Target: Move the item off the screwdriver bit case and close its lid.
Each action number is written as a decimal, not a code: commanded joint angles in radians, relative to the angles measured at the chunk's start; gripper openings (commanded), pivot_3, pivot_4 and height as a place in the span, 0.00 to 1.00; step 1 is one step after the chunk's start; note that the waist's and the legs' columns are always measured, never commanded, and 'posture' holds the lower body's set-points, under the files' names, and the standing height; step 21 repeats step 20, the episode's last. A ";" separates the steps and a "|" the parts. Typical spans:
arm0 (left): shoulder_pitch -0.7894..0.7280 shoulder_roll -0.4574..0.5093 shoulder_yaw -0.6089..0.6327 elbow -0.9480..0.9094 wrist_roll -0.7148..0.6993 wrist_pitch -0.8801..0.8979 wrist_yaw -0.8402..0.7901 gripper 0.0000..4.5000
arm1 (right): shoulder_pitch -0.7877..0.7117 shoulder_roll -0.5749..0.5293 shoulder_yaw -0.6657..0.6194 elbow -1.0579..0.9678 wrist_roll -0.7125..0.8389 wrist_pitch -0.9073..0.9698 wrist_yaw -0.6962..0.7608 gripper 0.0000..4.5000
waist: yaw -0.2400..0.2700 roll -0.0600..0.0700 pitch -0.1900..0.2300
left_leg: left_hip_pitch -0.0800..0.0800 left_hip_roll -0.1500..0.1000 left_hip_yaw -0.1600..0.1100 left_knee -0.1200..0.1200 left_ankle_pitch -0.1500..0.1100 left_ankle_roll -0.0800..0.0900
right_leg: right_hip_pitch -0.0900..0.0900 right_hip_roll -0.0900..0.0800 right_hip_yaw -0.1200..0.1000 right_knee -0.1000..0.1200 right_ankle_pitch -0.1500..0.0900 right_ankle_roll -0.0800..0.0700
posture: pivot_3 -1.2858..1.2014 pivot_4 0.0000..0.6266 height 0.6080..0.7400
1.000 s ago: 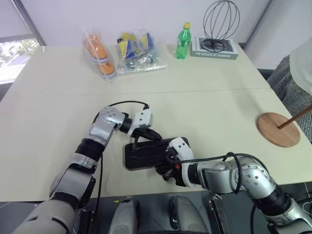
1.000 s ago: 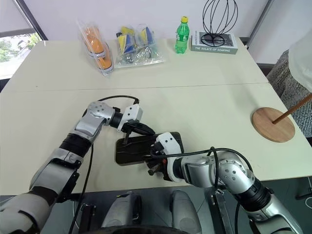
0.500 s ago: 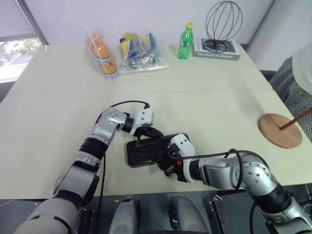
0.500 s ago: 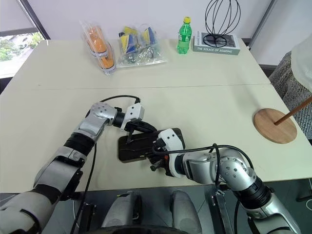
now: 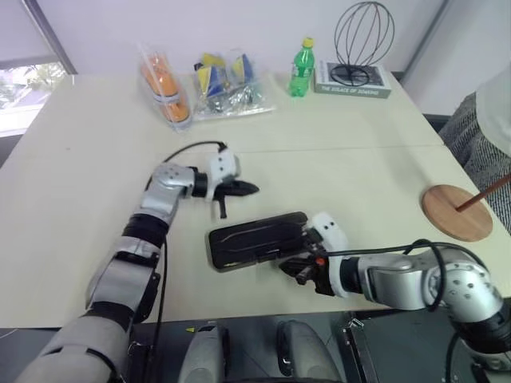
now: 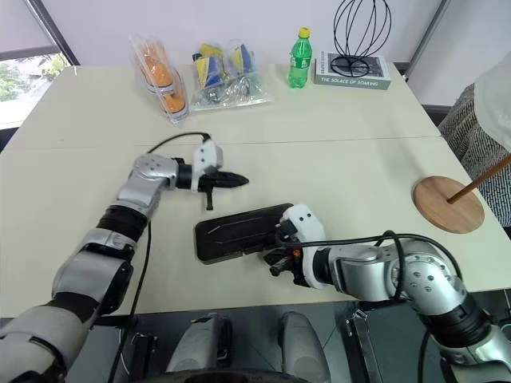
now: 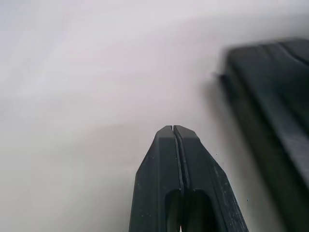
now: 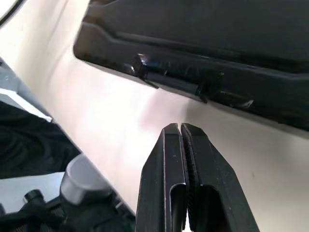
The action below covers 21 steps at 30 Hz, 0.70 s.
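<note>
The screwdriver bit case (image 5: pixel 257 254) lies flat near the table's front edge, with its dark glossy lid (image 6: pixel 239 227) down flat on it. Its front edge with the black latch tab (image 8: pixel 179 83) shows in the right wrist view. My left gripper (image 5: pixel 252 189) hovers shut just beyond the case's far edge, pointing right, touching nothing. My right gripper (image 6: pixel 276 269) is shut and empty at the case's near right corner, just off the latch edge. The item, a wooden stand, has its round base (image 5: pixel 457 212) far right on the table, well clear of the case, with its rod (image 5: pixel 485 193) slanting up out of view.
Along the table's far edge stand a black wire sphere (image 5: pixel 361 36) on a book (image 5: pixel 351 82), a green bottle (image 5: pixel 300 67), clear snack bags (image 5: pixel 227 84) and an orange pack (image 5: pixel 164 89). A person's clothing (image 5: pixel 495 104) shows at the right edge.
My left gripper has lifted off the case's far edge and drawn away from it. My right gripper has pulled back to the right from the near edge. The case lies untouched.
</note>
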 commanded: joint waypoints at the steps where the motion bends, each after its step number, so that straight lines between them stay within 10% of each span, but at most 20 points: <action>1: 0.009 0.029 0.070 -0.131 -0.070 0.099 0.039 0.00 | -0.006 -0.073 -0.089 -0.063 -0.012 -0.015 0.122 0.02 | 0.000 0.000 0.000 | 0.000 0.000 0.000 0.000 0.000 0.000 | 0.000 0.000 0.000 0.000 0.000 0.000 | 0.52 0.24 1.00; 13: 0.456 0.178 0.235 -1.033 -0.382 0.782 0.248 0.00 | 0.006 -0.210 -0.306 -0.089 -0.331 -0.124 0.477 0.02 | 0.001 0.000 0.000 | 0.001 0.002 0.000 0.000 0.000 0.000 | 0.000 -0.001 0.001 0.000 0.000 0.000 | 0.52 0.24 1.00; 21: 0.637 0.191 0.313 -1.207 -0.466 0.896 0.388 0.00 | 0.068 -0.200 -0.354 -0.077 -0.501 -0.199 0.633 0.02 | 0.002 0.000 0.000 | 0.002 0.001 0.001 0.000 0.000 0.000 | 0.001 -0.001 0.001 0.000 0.000 0.000 | 0.52 0.24 1.00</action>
